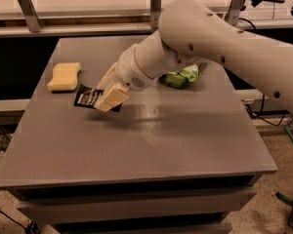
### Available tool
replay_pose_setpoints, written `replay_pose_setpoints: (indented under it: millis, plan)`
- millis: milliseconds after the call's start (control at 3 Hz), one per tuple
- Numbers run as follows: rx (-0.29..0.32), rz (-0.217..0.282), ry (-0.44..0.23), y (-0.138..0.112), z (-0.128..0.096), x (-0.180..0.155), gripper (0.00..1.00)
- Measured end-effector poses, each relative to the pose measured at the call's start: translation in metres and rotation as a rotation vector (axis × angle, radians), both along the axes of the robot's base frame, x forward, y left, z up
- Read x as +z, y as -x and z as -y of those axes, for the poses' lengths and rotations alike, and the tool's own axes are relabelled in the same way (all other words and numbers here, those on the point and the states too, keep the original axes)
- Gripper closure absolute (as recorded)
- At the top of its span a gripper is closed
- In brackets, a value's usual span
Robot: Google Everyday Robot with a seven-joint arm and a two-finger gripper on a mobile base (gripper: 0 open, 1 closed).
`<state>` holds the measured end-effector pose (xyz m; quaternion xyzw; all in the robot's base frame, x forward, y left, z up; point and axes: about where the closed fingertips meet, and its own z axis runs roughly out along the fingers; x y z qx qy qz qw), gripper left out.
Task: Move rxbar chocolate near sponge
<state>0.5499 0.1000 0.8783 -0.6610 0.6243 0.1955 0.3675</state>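
The rxbar chocolate [87, 97], a flat black wrapper with white lettering, is at the left middle of the grey table [151, 140]. My gripper [104, 94] comes in from the right and is shut on the bar's right end, its cream fingers [112, 97] above and below the wrapper. The pale yellow sponge [64, 76] lies on the table just up and left of the bar, a short gap away. I cannot tell whether the bar touches the table.
A crumpled green snack bag [181, 76] lies behind my arm at the table's middle right. My white arm [219, 43] crosses the right half of the table. A rail and counter [88, 29] run along the far edge.
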Motion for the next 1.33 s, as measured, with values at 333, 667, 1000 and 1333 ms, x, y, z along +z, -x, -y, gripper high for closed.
replay_pose_setpoints:
  millis: [333,667,1000,1333]
  plan:
    - [-0.009,0.029,0.038,-0.007,0.0,0.016,1.0]
    - [-0.022,0.033,0.064,-0.017,0.002,0.03,1.0]
    - [-0.029,0.033,0.071,-0.033,-0.001,0.025,0.82]
    - [-0.023,0.02,0.045,-0.041,-0.011,0.025,0.59]
